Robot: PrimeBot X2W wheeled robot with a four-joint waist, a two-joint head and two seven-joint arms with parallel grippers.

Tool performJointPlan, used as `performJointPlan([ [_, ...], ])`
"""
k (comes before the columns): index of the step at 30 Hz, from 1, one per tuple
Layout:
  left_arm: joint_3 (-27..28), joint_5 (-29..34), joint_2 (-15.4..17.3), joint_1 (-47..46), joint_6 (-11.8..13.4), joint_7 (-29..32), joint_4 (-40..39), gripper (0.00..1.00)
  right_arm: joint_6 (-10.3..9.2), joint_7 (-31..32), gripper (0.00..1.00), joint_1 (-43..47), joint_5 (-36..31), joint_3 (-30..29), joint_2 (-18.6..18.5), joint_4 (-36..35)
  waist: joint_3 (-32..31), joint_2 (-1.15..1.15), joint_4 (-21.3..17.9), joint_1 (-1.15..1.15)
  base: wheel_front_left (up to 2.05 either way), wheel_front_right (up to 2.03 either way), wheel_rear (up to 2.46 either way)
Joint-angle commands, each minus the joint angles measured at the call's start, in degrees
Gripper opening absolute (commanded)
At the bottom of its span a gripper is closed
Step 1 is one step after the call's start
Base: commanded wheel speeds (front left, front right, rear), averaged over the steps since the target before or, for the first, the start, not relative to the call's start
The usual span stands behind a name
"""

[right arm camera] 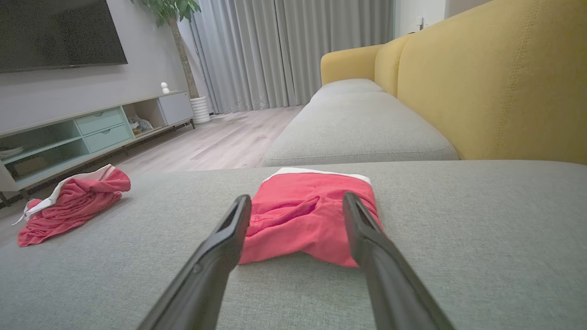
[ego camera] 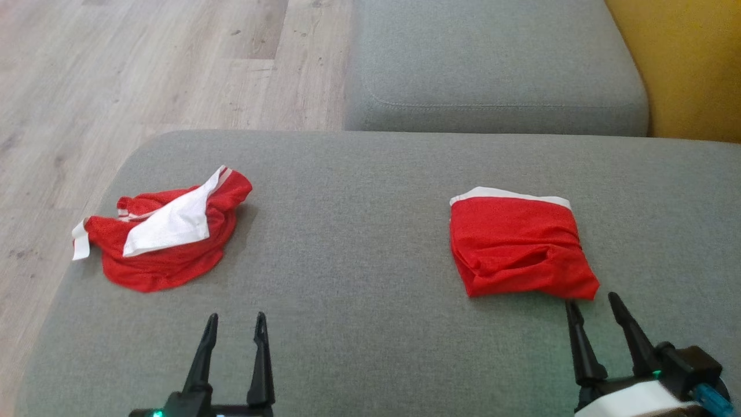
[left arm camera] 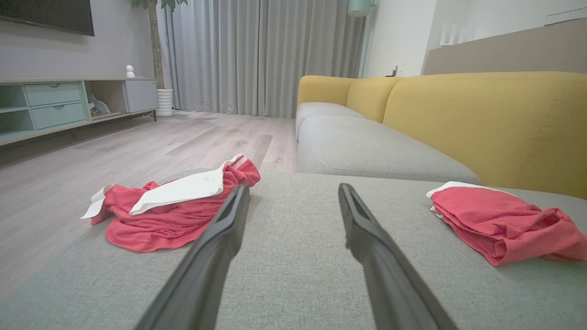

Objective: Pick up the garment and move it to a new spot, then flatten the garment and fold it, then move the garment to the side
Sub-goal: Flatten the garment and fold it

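A red garment (ego camera: 518, 249) with a white band lies folded into a rough square on the right of the grey cushion (ego camera: 370, 231). My right gripper (ego camera: 591, 299) is open just in front of its near edge, fingers apart and empty. The right wrist view shows that folded garment (right arm camera: 307, 215) between and beyond the open gripper (right arm camera: 297, 196). A second red and white garment (ego camera: 168, 237) lies crumpled at the cushion's left edge. My left gripper (ego camera: 237, 315) is open and empty, short of it and a little to its right. The left wrist view shows the crumpled garment (left arm camera: 169, 211), the left gripper (left arm camera: 293, 187) and the folded garment (left arm camera: 500, 224).
Another grey seat cushion (ego camera: 492, 58) lies beyond, with a yellow backrest (ego camera: 689, 69) at the right. Wooden floor (ego camera: 116, 69) runs along the left, past the cushion's rounded edge. A low TV cabinet (left arm camera: 69, 101) stands across the room.
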Motion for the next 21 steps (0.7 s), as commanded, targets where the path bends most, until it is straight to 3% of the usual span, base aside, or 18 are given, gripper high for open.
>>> performJointPlan([
  [1,2.53,0.65,-0.26,-2.36,-0.3,-0.29,-1.51,1.0,0.39,-0.68,1.0,-2.38,-0.59,1.28,-0.7,-1.83,-0.05,0.0,-0.08,0.01,0.0,0.0,0.0],
  [21,3.02,2.33,-0.26,-2.41,-1.61,-0.29,-0.01,1.0,0.39,-0.68,1.0,-1.42,-1.27,-0.6,1.77,-0.71,-0.66,0.0,-0.74,0.01,0.0,0.0,0.0],
])
